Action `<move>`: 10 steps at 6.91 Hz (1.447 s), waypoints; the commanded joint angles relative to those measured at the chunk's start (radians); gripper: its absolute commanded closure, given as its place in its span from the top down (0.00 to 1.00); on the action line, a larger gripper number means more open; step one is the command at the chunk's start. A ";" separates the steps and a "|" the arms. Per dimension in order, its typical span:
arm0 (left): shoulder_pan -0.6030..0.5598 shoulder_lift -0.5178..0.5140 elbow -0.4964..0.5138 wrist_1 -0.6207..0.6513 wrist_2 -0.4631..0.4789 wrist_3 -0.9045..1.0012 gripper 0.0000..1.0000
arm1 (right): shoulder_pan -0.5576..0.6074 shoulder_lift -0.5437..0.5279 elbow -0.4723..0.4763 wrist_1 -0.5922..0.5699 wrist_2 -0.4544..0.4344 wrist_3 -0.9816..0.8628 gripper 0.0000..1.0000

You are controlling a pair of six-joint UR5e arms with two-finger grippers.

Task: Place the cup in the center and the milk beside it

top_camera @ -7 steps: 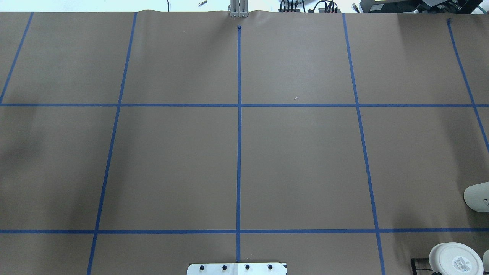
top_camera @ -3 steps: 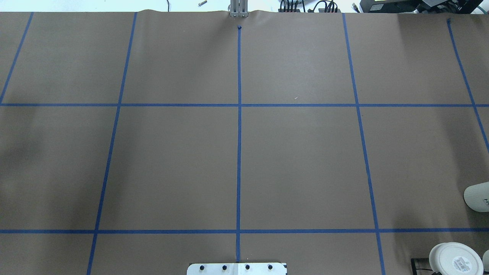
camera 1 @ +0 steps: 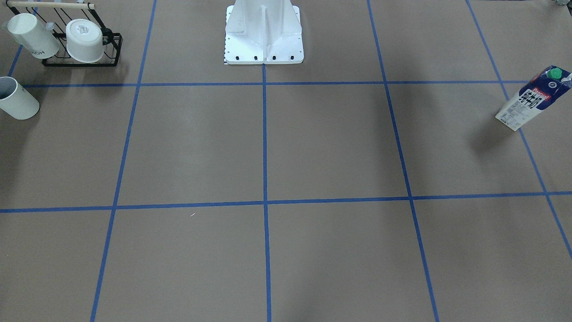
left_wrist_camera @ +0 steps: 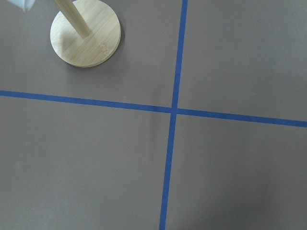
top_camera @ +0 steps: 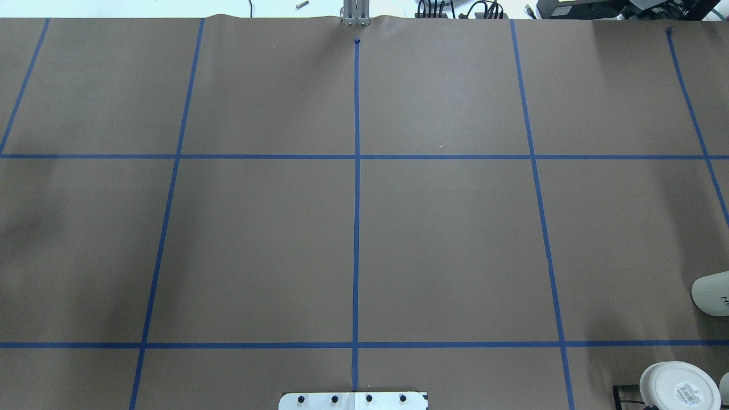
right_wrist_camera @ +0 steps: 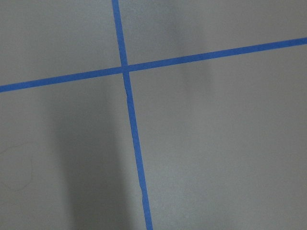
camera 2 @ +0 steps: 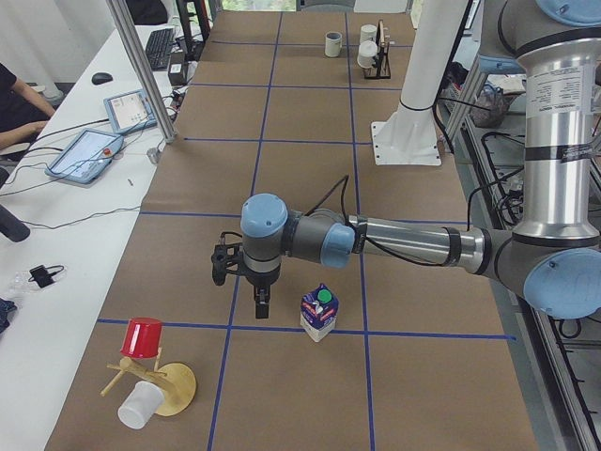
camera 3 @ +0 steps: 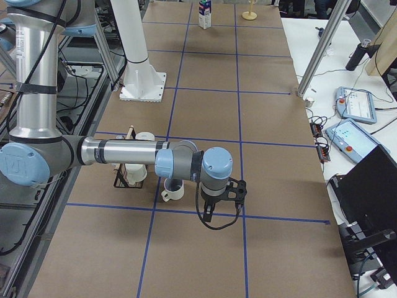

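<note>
Tabletop point(camera 1: 330, 147), brown paper gridded in blue tape, fills most of every view, and its middle squares hold neither of the task's things. High over one end reaches the left arm point(camera 2: 404, 242); the right arm point(camera 3: 124, 152) does the same at the other end. By my reading no pick has begun.

The milk point(camera 2: 319, 315) stands upright on a tape line just beside the left gripper point(camera 2: 260, 304), on the robot's side of its fingers and apart from them. A wooden mug stand point(camera 2: 161, 387) lies beyond those fingers, toward the table's end. The fingers are parted wide; nothing seems held.

The cup point(camera 3: 173, 190) sits near the right gripper point(camera 3: 209, 215), also on the robot's side of its fingers, next to a wire rack point(camera 3: 121, 180) of other mugs. That gripper's spread is wide too.

The carton likely has thin walls that dent under a hard squeeze, so it is best taken across the flat lower faces, below the gable. The cup looks rigid, glazed and slick, and it would chip if knocked. It is best clasped across the body, clear of the handle.
</note>
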 commanded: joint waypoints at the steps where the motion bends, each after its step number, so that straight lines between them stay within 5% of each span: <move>1: 0.001 -0.039 0.011 -0.003 0.007 0.006 0.98 | 0.000 0.015 0.001 -0.001 0.004 0.002 1.00; 4: 0.006 -0.063 0.036 -0.006 0.127 0.012 0.98 | -0.001 -0.011 0.018 0.002 0.001 -0.010 1.00; 8: -0.003 -0.015 -0.004 -0.011 0.029 0.101 0.98 | -0.001 -0.013 0.045 0.012 0.075 -0.024 1.00; 10: -0.004 -0.012 -0.009 -0.011 0.021 0.095 0.98 | -0.027 -0.121 0.071 0.183 0.078 -0.058 1.00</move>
